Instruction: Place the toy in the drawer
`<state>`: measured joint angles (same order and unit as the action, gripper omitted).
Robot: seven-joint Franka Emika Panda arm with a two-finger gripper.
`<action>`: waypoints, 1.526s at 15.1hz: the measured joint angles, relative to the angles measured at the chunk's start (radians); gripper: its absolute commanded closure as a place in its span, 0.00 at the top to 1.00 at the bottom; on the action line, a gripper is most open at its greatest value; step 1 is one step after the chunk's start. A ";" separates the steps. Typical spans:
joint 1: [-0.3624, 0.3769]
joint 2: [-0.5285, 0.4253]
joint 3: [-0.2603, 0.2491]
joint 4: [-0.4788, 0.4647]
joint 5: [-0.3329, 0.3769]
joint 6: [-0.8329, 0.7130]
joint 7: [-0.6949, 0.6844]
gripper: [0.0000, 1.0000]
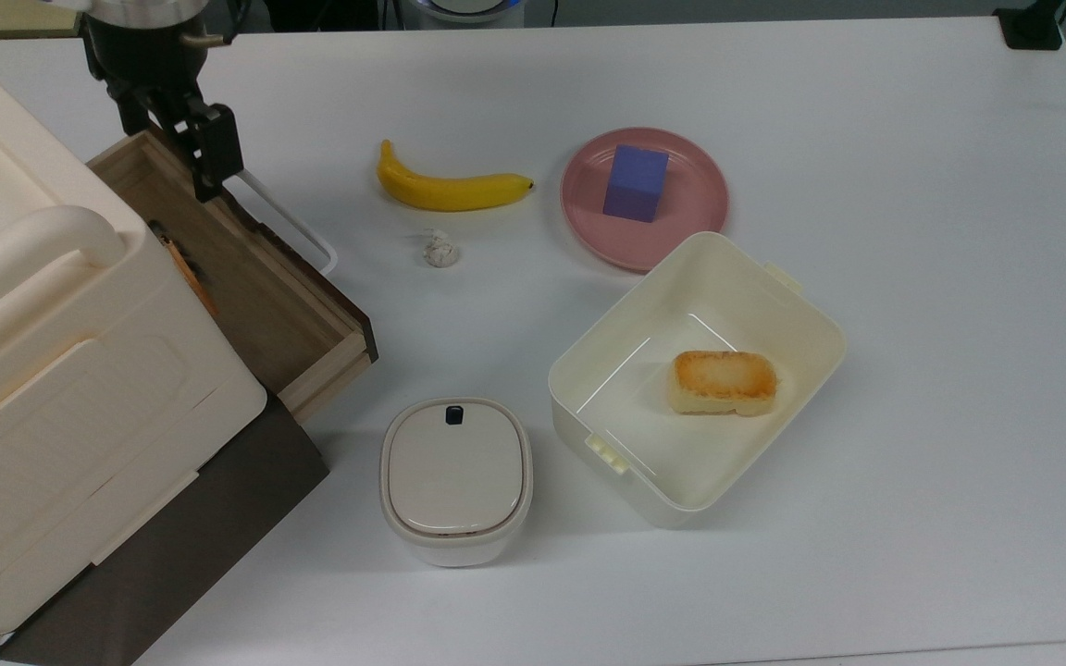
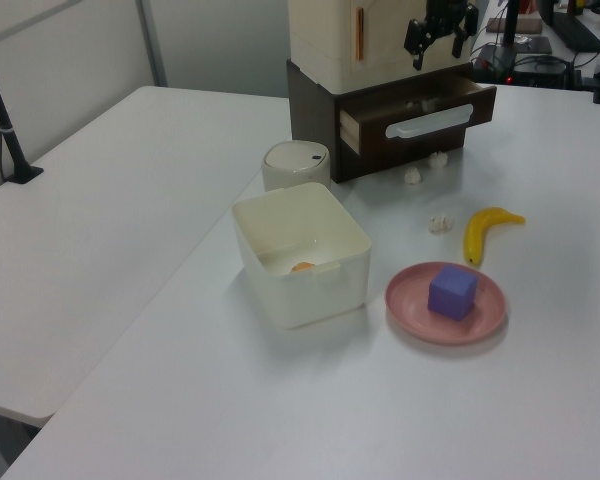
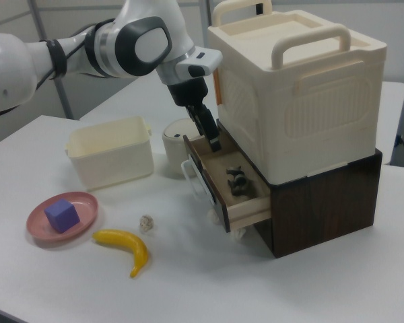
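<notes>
A white counter (image 1: 912, 277) fills the scene, evenly lit with soft, faint shadows. In the left view a second white table (image 2: 90, 230) stands beside it across a narrow gap, with a black post (image 2: 2, 120) clamped near its far edge on the left view's left. Behind it runs a pale grey wall panel (image 2: 80, 50) with a metal upright (image 2: 152, 42). In the right view, a similar pale partition (image 3: 67, 27) stands behind.
</notes>
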<state>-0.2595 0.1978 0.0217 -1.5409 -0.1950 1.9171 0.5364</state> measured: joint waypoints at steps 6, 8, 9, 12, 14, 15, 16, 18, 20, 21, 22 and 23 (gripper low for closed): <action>0.015 -0.096 0.012 0.009 0.094 -0.203 -0.051 1.00; 0.031 -0.140 0.012 0.011 0.117 -0.277 -0.078 1.00; 0.042 -0.160 0.012 0.011 0.120 -0.309 -0.096 1.00; 0.085 -0.199 0.006 0.010 0.120 -0.379 -0.145 1.00; 0.156 -0.208 -0.046 0.007 0.120 -0.389 -0.175 1.00; 0.203 -0.208 -0.088 0.006 0.120 -0.389 -0.195 1.00; 0.249 -0.208 -0.129 0.005 0.120 -0.389 -0.222 1.00; 0.300 -0.208 -0.174 0.005 0.121 -0.389 -0.283 1.00; 0.309 -0.208 -0.180 0.005 0.135 -0.389 -0.358 1.00; 0.309 -0.207 -0.181 0.004 0.145 -0.389 -0.384 1.00; 0.309 -0.207 -0.182 0.004 0.156 -0.388 -0.399 1.00; 0.309 -0.207 -0.183 0.004 0.163 -0.386 -0.408 1.00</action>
<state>0.0494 -0.0092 -0.1618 -1.5365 -0.0317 1.5308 0.1285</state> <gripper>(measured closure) 0.000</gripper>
